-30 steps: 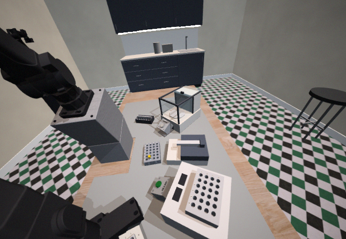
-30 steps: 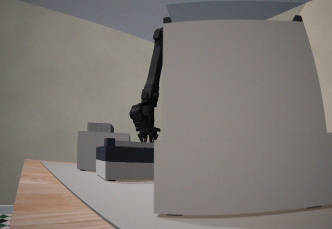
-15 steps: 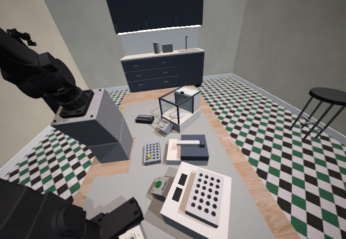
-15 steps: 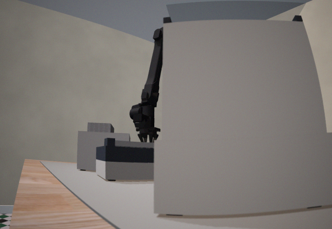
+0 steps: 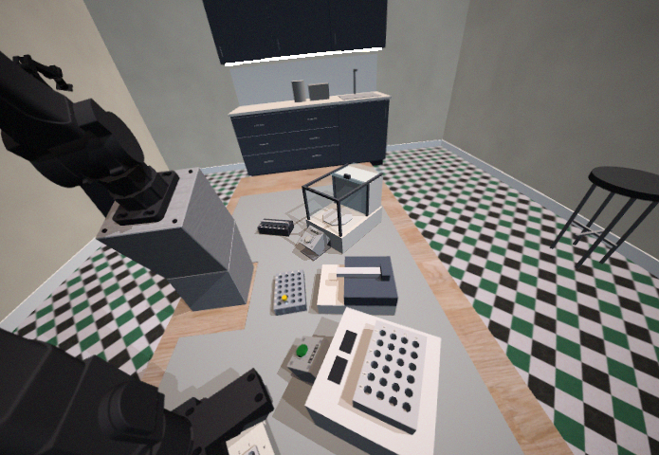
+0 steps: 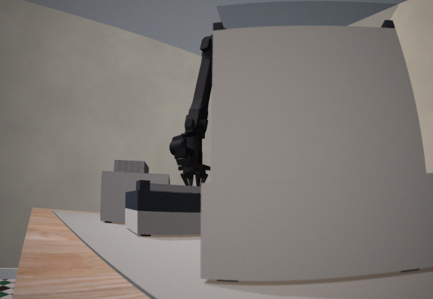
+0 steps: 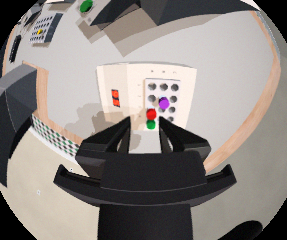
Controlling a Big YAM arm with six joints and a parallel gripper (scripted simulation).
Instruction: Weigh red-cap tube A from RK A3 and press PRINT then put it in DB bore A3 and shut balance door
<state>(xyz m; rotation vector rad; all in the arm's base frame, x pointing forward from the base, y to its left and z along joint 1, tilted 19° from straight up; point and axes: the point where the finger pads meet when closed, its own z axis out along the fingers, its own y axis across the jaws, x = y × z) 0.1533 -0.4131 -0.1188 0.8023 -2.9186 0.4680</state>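
The dry block DB (image 7: 189, 80) (image 5: 237, 442) lies under my gripper. In the wrist view, tube A's red cap (image 7: 151, 114) shows in its leftmost line of bores, third from the top, which fits A3; how deep the tube sits cannot be told. My gripper (image 7: 144, 120) (image 6: 193, 184) is partly open above the block's near end, with nothing between the fingers. The balance (image 5: 362, 230) (image 6: 312, 141) stands far off; its door pane (image 6: 304, 14) sticks out past the back, so the door is open. The small front console (image 5: 313, 240) shows no readable lamp.
A green cap (image 7: 151, 124) sits right beside the red one, and a purple cap (image 7: 163, 103) is close by. The rack RK (image 5: 289, 308) holds a yellow cap (image 5: 283, 298). The mixer (image 5: 427, 380), spectrophotometer (image 5: 370, 292) and magnet block (image 5: 275, 227) stand on the mat.
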